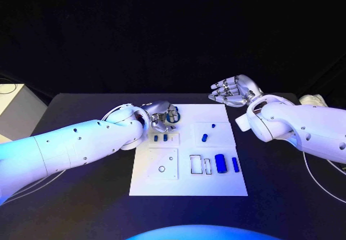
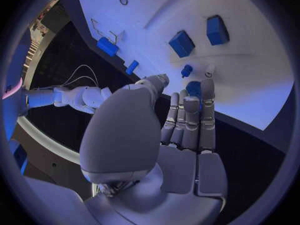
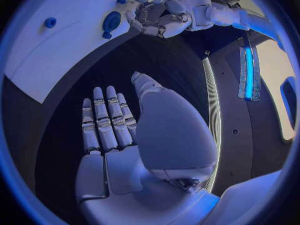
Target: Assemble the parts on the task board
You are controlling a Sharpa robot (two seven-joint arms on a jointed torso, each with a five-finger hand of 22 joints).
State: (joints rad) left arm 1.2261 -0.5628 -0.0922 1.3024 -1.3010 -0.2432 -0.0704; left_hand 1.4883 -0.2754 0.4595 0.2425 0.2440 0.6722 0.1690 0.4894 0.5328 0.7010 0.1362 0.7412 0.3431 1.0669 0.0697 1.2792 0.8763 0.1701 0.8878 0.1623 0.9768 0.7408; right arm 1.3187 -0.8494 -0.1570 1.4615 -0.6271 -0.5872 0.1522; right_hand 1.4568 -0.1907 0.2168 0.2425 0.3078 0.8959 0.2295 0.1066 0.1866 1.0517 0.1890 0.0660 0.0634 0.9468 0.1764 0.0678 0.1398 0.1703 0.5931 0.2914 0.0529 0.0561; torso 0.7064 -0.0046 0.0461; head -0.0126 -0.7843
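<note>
The left hand [image 1: 161, 116] hovered over the task board's [image 1: 189, 187] far left corner, fingers [image 2: 207, 102] extended side by side with nothing in them; small blue parts [image 1: 163, 137] lay on the board just beside their tips. The right hand [image 1: 232, 91] hung beyond the board's far right corner, fingers loosely apart, empty.

Left robot hand [image 1: 163, 116] and right robot hand [image 1: 232, 91], both open-fingered
</note>
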